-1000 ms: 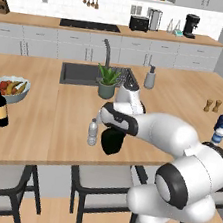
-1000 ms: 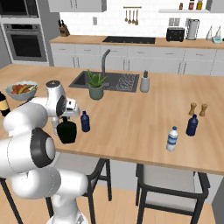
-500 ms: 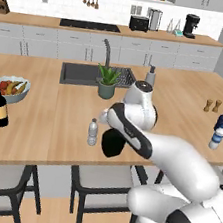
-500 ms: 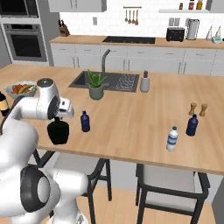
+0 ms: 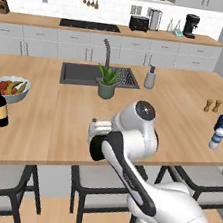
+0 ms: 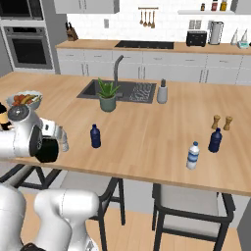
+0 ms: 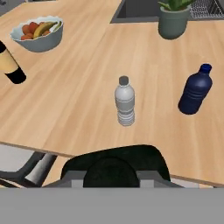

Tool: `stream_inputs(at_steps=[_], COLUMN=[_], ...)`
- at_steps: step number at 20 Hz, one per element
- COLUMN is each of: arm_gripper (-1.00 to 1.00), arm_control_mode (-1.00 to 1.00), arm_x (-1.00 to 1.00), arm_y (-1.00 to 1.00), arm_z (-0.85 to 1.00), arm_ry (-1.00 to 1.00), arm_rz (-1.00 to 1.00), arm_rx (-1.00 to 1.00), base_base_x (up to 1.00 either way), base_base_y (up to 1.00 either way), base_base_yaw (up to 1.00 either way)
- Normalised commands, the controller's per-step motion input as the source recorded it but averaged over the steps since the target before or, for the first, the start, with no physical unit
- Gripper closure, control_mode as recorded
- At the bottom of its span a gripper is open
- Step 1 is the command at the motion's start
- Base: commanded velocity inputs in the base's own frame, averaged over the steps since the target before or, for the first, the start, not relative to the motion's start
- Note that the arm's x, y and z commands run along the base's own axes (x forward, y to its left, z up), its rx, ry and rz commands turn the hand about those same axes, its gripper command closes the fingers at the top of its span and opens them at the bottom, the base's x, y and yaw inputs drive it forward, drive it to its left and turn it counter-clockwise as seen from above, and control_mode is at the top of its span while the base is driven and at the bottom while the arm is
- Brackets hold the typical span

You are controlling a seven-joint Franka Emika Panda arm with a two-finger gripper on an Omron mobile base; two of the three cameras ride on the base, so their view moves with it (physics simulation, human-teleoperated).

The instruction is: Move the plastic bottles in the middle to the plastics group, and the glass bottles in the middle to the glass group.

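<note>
Big wooden kitchen island (image 5: 43,139), sink and cabinets running along the back of the frame. The gripper (image 7: 113,175) sits low at the bottom centre of the hand view, closed around the neck of the black flask bottle (image 7: 114,165), which looks lifted off the counter near its front edge; you also see it dark at the arm's end, left of centre in the left base view (image 5: 98,147).

I'd guess it's hauling this one over to the glass group, so keep it upright and carry it high enough to pass over whatever's in between. The wine bottle (image 5: 0,108) stands at the far left of the left base view, with the fruit bowl (image 5: 8,88) just behind it, so don't set down too near that.

Just past the flask, the clear bottle with the grey cap (image 7: 125,106) stands mid-frame in the hand view, the navy bottle (image 7: 195,90) off to its right. The potted plant (image 7: 174,19) is upper right. The blue-topped bottle (image 5: 218,130) waits far right.
</note>
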Motion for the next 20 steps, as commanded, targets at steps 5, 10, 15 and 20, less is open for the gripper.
stream_inputs(at_steps=[5,10,15,20], arm_gripper=[1.0,1.0,1.0,1.0], arm_control_mode=[-1.0,-1.0,-1.0,-1.0], arm_x=[-0.15,-0.02,0.01,0.13], arm_y=[1.0,0.86,0.75,0.64], arm_z=[0.47,0.39,0.31,0.06], arm_ry=[-0.01,0.0,0.02,0.04], arm_rz=[0.04,0.08,0.15,0.08], arm_rx=[0.0,0.0,0.0,0.0], base_base_x=[0.0,0.0,0.0,0.0], base_base_y=[0.0,0.0,0.0,0.0], base_base_yaw=[0.0,0.0,0.0,0.0])
